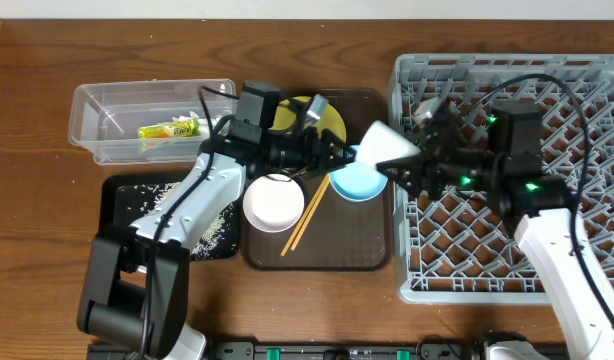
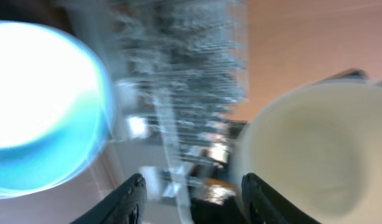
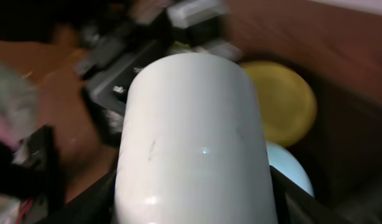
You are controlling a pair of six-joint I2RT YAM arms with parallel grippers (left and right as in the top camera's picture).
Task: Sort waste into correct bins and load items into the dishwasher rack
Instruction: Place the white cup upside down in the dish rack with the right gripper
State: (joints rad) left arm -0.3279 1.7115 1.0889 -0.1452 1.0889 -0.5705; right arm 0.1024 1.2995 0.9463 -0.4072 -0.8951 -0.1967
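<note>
Right of centre in the overhead view, above the seam between the dark brown serving tray (image 1: 372, 250) and the dishwasher rack (image 1: 577, 90): the small white cup (image 1: 387, 146), lifted off the surface (image 1: 47, 250) and lying on its side. Sits clamped in the right tool (image 1: 413, 166). Fills most of the right wrist view, white outer wall toward the lens, with dark fingers (image 3: 45, 165) pressed against it at either edge. Shows a pale inside in the left wrist view, mouth turned toward that camera.

Just left of the cup in the overhead view: the left tool (image 1: 339, 155), reaching in from the left over the serving tray. Stands with fingers (image 2: 130, 198) half open, close by the cup's rim.

On the serving tray:
- round yellow plate (image 1: 325, 118) at the upper end, partly covered by the left tool
- light blue bowl (image 1: 355, 182) just below the cup
- white bowl (image 1: 275, 203) at the lower left
- thin wooden chopsticks (image 1: 305, 218) slanting between the two bowls

Upper left of the overhead frame: the clear tub (image 1: 97, 100), with the yellow-green snack wrapper (image 1: 170, 128) lying inside. Directly below the tub: the shallow black tray (image 1: 115, 195), holding scattered white rice grains (image 1: 159, 190), partly hidden under the left arm (image 1: 197, 200).
</note>
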